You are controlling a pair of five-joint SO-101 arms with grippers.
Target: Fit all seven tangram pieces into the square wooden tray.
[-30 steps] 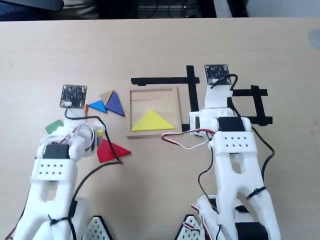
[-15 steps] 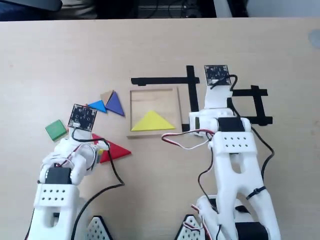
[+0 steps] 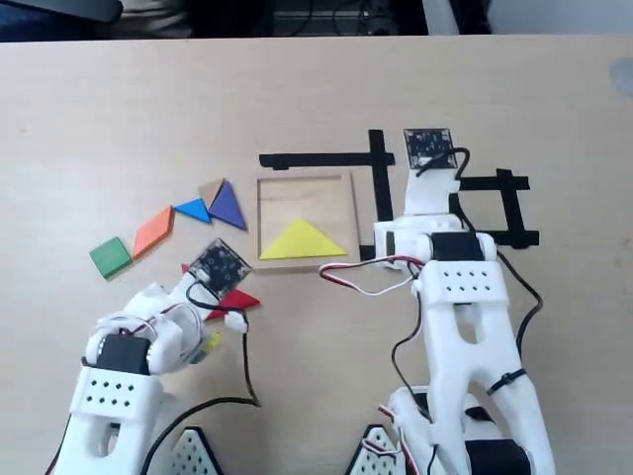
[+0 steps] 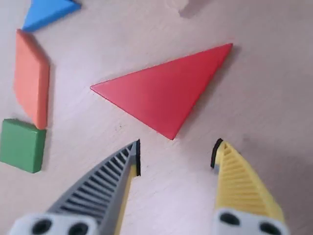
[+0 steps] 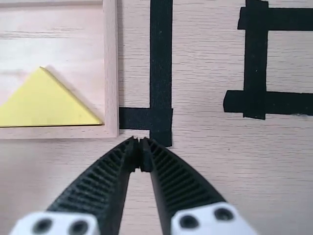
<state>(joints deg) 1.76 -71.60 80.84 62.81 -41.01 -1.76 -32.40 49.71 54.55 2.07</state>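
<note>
My left claw (image 4: 176, 152) has swung nearer and now sits released just beside the red triangle (image 4: 166, 93), likely next for the tray (image 3: 352, 213); the right claw (image 5: 141, 147) rests clenched, empty.

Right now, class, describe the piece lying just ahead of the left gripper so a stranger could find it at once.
From the square wooden tray, look left to the loose pieces on the table. Just ahead of the open left gripper lies the red triangle: the only red piece, and far larger than the blue triangle nearby.
</note>
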